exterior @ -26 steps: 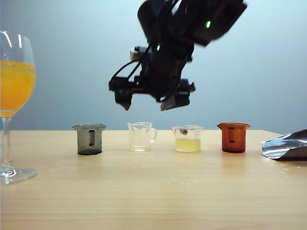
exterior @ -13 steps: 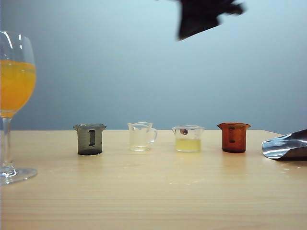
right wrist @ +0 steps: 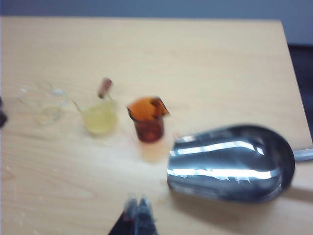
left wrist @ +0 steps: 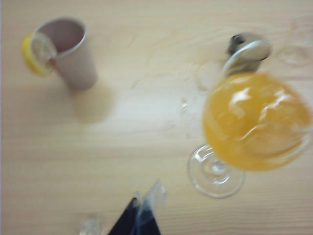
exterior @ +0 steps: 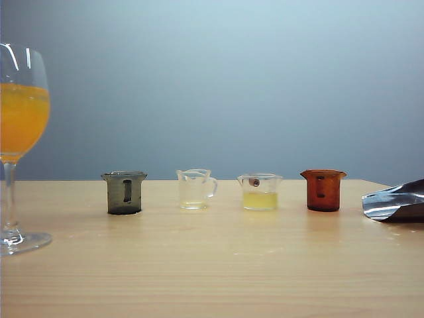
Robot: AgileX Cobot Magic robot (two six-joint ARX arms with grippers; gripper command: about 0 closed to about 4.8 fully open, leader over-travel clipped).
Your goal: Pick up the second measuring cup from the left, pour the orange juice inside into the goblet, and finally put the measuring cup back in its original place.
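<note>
The measuring cup [exterior: 195, 189] stands upright, second from the left in the row of cups, and looks almost empty. It also shows as a faint clear cup [right wrist: 44, 102] in the right wrist view. The goblet [exterior: 20, 132] stands at the far left, its bowl holding the orange juice [exterior: 23, 116]. In the left wrist view the goblet [left wrist: 215, 174] and its orange juice [left wrist: 254, 125] lie just beyond my left gripper [left wrist: 146, 200], whose blurred fingers look shut and empty. My right gripper [right wrist: 137, 203] is shut and empty, hanging above the table short of the cups. Neither arm appears in the exterior view.
A smoky grey cup [exterior: 124, 193] stands left of the measuring cup. To its right are a wider clear cup with pale yellow liquid [exterior: 260, 192] and an amber cup [exterior: 322, 189]. A metal scoop [exterior: 394, 202] lies at the right edge. A paper cup with a lemon slice [left wrist: 68, 51] stands apart.
The arm that hung open-jawed above the cups a second ago has risen out of the exterior view. The cups and goblet have not moved.
</note>
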